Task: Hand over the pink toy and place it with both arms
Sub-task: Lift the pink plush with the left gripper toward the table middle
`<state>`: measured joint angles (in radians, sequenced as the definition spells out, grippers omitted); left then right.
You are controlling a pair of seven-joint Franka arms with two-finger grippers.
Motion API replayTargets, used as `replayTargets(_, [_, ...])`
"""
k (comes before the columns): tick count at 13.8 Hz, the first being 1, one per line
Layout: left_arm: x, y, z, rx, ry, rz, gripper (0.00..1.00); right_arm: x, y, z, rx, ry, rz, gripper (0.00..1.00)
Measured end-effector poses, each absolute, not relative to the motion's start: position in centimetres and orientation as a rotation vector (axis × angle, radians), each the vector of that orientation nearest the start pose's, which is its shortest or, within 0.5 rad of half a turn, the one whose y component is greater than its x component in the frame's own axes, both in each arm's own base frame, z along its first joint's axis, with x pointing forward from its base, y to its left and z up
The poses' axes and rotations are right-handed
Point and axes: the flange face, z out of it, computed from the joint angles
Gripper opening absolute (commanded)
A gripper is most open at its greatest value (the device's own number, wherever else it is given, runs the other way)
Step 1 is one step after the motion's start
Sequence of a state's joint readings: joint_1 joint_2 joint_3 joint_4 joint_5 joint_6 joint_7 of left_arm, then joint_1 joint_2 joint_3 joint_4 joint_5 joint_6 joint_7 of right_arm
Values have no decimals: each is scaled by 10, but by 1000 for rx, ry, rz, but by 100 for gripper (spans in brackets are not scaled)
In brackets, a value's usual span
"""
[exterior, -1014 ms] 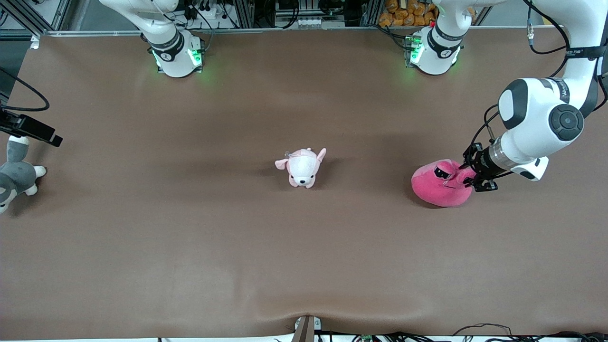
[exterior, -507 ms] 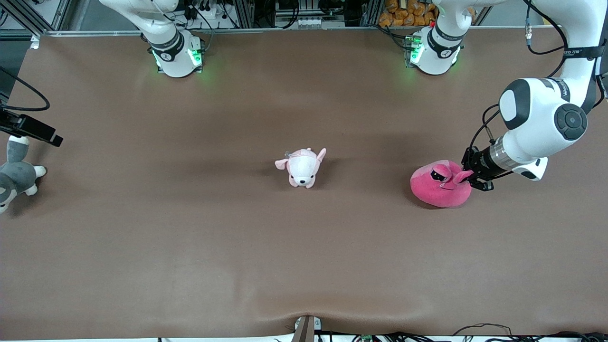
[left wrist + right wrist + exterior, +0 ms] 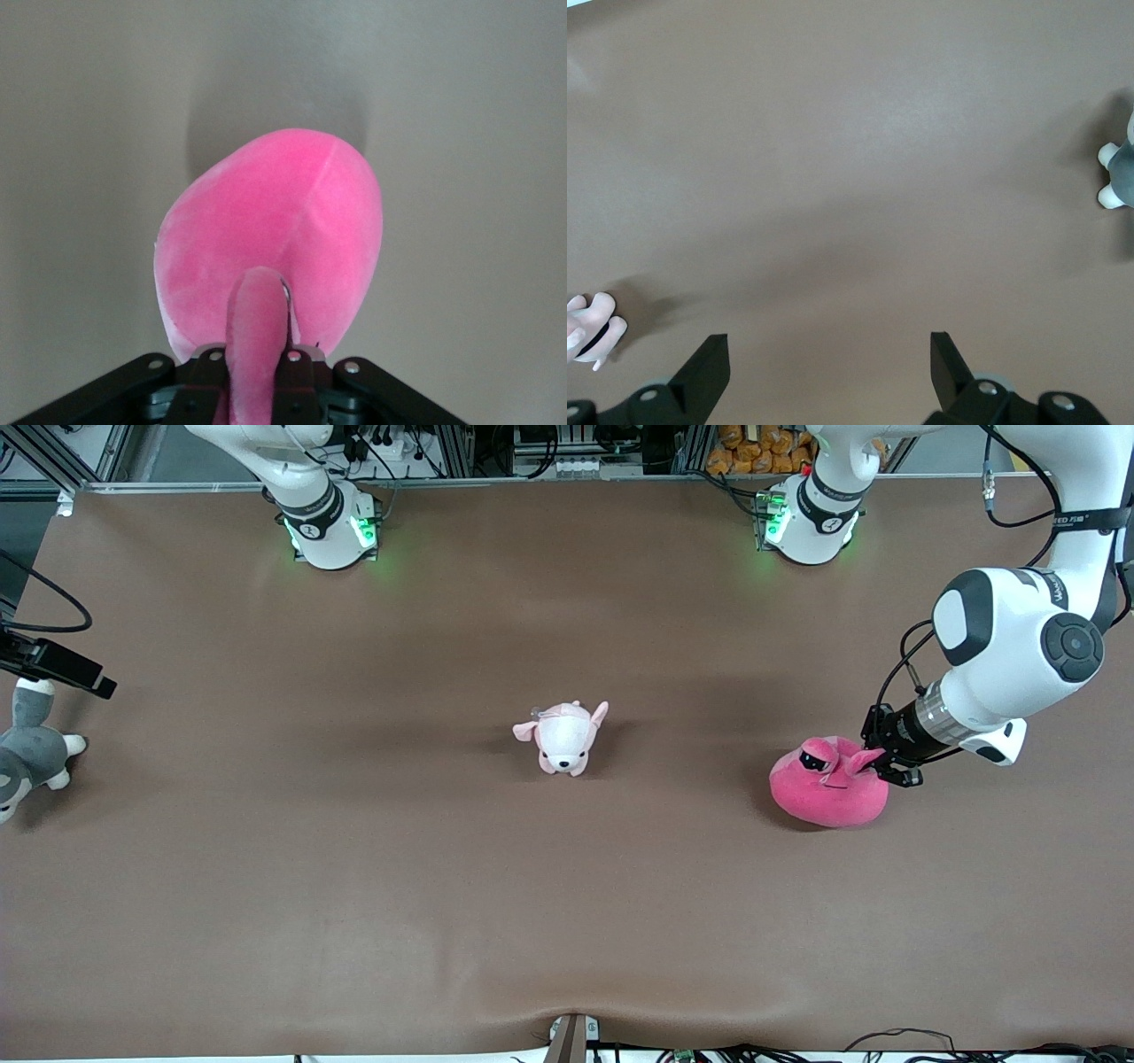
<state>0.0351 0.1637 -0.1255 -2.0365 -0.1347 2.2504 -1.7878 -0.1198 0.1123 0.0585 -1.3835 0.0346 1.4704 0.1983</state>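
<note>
Pale pink-and-white puppy plush (image 3: 563, 737) mid-table; grey-and-white plush (image 3: 27, 755), perhaps a husky, at the right arm's end.

Hot-pink toy (image 3: 828, 790) upright, gripper-held by one eye-stalk.

Pink toy (image 3: 828, 790) hot pink, black-and-white eyes; puppy plush (image 3: 563, 737) pale pink and white; grey-and-white plush (image 3: 27, 753) at table edge; table (image 3: 443, 886) brown; arms white, black joint bands, black grippers

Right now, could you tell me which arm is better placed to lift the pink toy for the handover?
Left. The left gripper is shut on the pink toy by one eye stalk. The right gripper hangs open over bare table, away from it.
</note>
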Motion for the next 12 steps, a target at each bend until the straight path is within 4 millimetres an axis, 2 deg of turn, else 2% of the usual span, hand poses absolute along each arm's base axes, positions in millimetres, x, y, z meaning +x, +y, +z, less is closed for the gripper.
replayTargets(5, [598,-133,439,1880,2272,-119,0,578,-35,640,-3076,400,44,100])
replayTargets(10, [597,-190,516,1821,2236,-296,0,578,-35,639,-3074,419,45,100])
replayTargets(12, [591,-223,535,1783,2250,-329,0,578,-36,639,-3074,423,45,100])
